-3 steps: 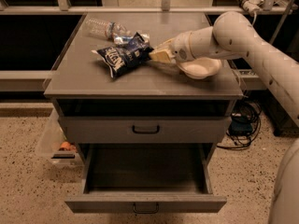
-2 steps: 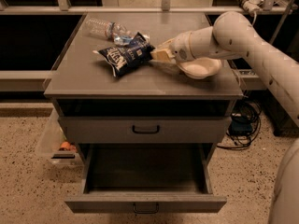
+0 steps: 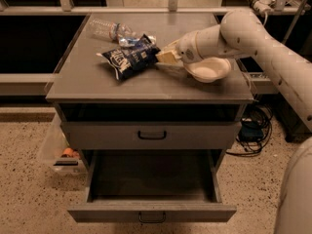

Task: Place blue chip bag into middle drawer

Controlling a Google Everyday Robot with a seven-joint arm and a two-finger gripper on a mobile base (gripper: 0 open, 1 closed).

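The blue chip bag (image 3: 127, 61), dark blue with white lettering, lies on the grey cabinet top (image 3: 97, 84), left of centre. My gripper (image 3: 165, 57) is low over the top at the bag's right end, between the bag and a white bowl (image 3: 208, 69). The middle drawer (image 3: 151, 211), the lower of the two handled drawers, is pulled out and its inside (image 3: 151, 177) looks bare. The handled drawer above it (image 3: 151, 136) is closed.
A clear plastic bottle (image 3: 106, 29) lies at the back left of the top, with a small silvery wrapper (image 3: 141, 41) just behind the bag. A clear bin (image 3: 61, 152) sits on the floor left of the cabinet. Cables (image 3: 251, 130) lie to the right.
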